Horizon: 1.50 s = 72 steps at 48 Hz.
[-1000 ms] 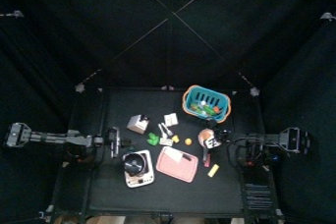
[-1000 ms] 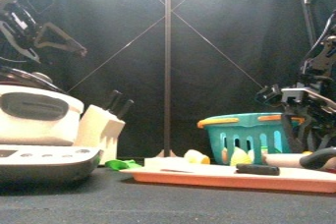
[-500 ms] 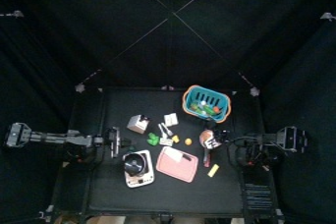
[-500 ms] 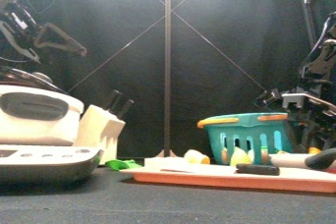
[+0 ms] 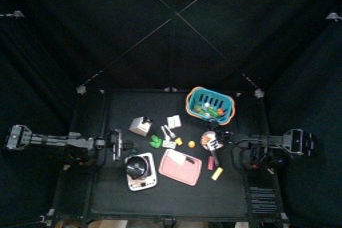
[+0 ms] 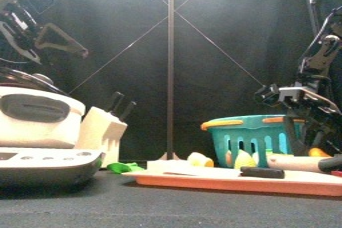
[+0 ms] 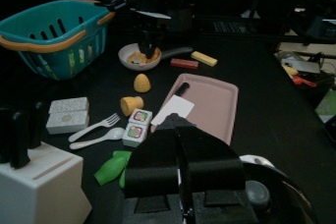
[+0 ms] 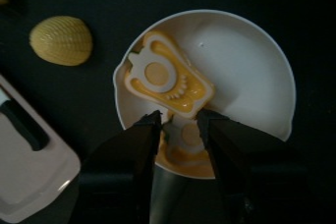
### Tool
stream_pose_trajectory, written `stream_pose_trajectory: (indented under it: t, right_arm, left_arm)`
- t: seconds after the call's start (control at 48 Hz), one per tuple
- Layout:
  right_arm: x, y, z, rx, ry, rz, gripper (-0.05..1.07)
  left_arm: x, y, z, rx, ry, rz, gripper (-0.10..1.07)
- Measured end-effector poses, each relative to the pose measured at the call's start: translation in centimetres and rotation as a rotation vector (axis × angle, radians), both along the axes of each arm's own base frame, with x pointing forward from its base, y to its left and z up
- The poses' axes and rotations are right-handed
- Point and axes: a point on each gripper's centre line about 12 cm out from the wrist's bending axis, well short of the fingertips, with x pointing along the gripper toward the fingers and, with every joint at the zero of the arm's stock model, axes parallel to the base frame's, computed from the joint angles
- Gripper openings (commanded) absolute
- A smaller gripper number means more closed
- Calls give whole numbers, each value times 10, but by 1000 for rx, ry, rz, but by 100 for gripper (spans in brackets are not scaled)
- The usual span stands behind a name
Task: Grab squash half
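1. Seen from the right wrist, two squash halves lie in one white pan (image 8: 243, 71); the right end effector (image 8: 182, 128) points down, jaws parted narrowly astride the nearer half, not gripping.
2. Beside the pan sits one yellow piece (image 8: 61, 39).
3. Farther off, the left end effector (image 7: 184, 174) hangs level, jaws together.

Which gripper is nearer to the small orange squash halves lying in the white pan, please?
Right. The right gripper hangs directly over the small orange squash halves in the white pan. The left gripper rests across the table, near the white knife block.
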Motion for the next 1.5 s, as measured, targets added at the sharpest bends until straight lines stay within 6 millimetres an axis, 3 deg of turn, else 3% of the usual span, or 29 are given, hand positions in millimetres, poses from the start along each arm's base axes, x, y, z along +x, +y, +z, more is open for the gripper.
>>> stream_pose_trajectory:
  t: [0.271, 0.5, 0.646, 1.5]
  right_arm:
    - [-7, 0, 15, -65, -1, 46, 76]
    - [-9, 4, 20, -69, -3, 52, 88]
    - [-9, 5, 15, -34, 14, 34, 94]
    - [-5, 4, -23, 40, 187, 16, 93]
  left_arm:
    - [0, 0, 0, 0, 0, 0, 2]
    - [0, 0, 0, 0, -2, 2, 2]
    - [0, 0, 0, -1, -2, 0, 2]
    - [0, 0, 0, 0, 0, 0, 2]
